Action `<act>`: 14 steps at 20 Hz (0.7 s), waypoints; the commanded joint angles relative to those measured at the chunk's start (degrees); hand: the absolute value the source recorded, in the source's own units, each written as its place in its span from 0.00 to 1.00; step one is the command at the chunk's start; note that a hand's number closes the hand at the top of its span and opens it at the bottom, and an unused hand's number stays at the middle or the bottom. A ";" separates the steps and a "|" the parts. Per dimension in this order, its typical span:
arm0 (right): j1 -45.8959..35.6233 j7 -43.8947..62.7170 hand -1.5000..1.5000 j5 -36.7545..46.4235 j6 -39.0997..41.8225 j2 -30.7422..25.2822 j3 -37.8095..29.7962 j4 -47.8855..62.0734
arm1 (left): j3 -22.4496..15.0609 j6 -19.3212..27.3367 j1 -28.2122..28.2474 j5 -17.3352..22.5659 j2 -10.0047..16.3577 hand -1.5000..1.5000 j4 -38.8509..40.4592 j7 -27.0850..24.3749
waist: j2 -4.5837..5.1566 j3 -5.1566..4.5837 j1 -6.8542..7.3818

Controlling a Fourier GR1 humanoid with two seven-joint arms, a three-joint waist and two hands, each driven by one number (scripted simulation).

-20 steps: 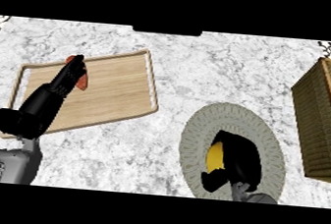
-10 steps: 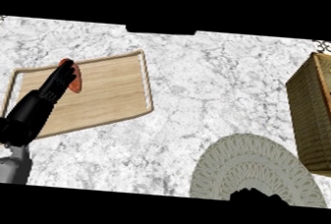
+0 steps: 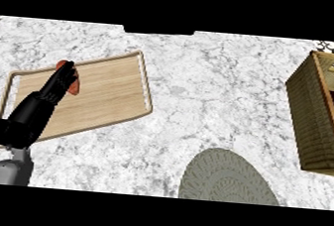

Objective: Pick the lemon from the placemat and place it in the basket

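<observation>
Left hand (image 3: 31, 113) lies open with black fingers straight over the left end of the pale wooden rimmed tray (image 3: 112, 96), fingertips by a small red-orange item (image 3: 75, 87) on it. Right of the tray and nearer me, I see the round grey woven placemat (image 3: 227, 179) tilted above the white marble worktop (image 3: 217, 79). The brown wicker basket (image 3: 316, 117) stands well to the tray's right; I cannot tell where the lemon is.
</observation>
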 commanded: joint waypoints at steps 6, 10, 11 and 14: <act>6.21 1.53 1.00 -7.79 -2.45 2.37 0.09 -21.72 | -0.07 0.53 0.27 -0.73 -0.35 0.50 0.61 -1.26 | 0.16 -0.23 -0.98; 6.94 3.66 1.00 -7.26 -3.14 2.23 -3.08 -22.55 | 0.74 -0.32 1.55 -0.14 0.66 0.50 -0.02 -1.51 | 0.19 -0.27 -0.05; 6.01 4.63 1.00 -6.36 -3.14 2.33 -4.48 -22.79 | 0.15 -0.53 0.74 0.08 0.09 0.50 0.50 -1.14 | 0.37 -0.31 -0.19; 3.91 6.25 1.00 -6.43 -2.78 1.47 -9.15 -22.47 | 0.58 -0.83 -0.07 -0.08 1.03 0.50 0.09 -1.47 | 0.50 -0.33 0.31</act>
